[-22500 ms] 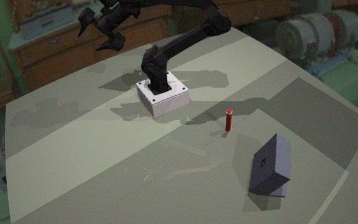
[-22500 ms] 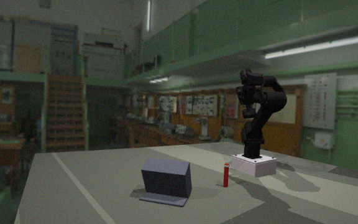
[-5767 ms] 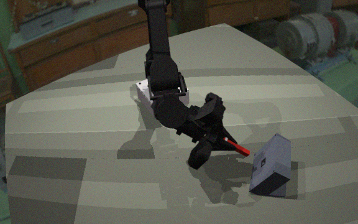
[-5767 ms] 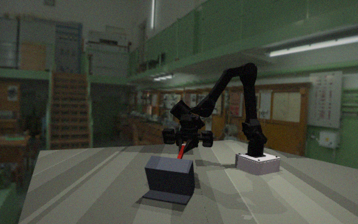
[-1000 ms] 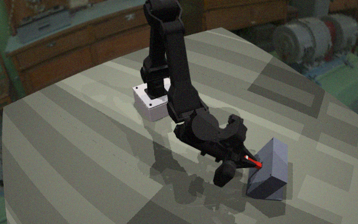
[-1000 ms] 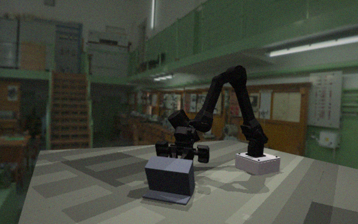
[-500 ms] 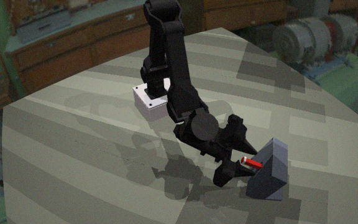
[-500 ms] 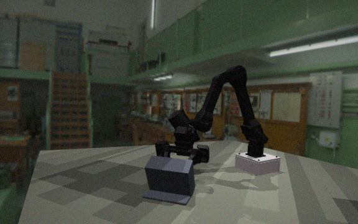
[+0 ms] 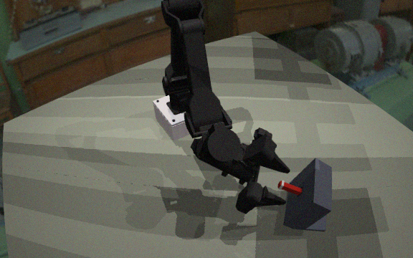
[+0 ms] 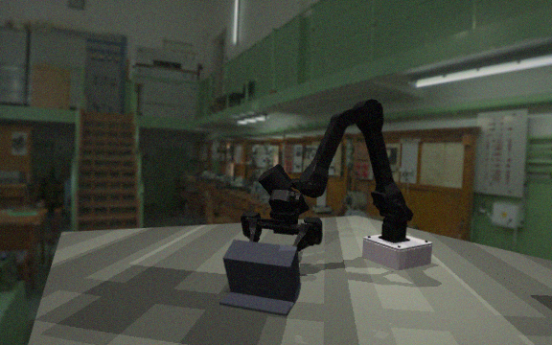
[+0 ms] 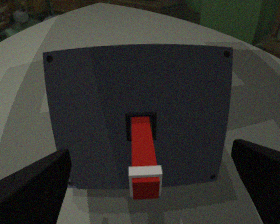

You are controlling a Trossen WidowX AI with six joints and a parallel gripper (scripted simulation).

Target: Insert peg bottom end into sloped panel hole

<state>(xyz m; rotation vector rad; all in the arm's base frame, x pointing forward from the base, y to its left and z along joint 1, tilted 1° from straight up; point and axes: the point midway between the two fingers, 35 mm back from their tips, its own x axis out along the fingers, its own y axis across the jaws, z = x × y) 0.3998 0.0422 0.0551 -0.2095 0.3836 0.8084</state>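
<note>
The red square peg (image 9: 292, 188) (image 11: 143, 144) with a white band near its outer end sticks out of the hole in the sloped dark grey-blue panel (image 9: 312, 204) (image 10: 262, 273) (image 11: 78, 110). Its bottom end is inside the hole. My gripper (image 9: 286, 185) (image 10: 279, 237) (image 11: 154, 154) is open wide. Its two black fingers stand on either side of the peg's outer end and do not touch it. In the exterior view the panel hides the peg.
The arm's white base block (image 9: 171, 122) (image 10: 396, 251) stands on the table behind the gripper. The panel rests on a thin base plate (image 10: 257, 303). The table edge curves round to the right and front.
</note>
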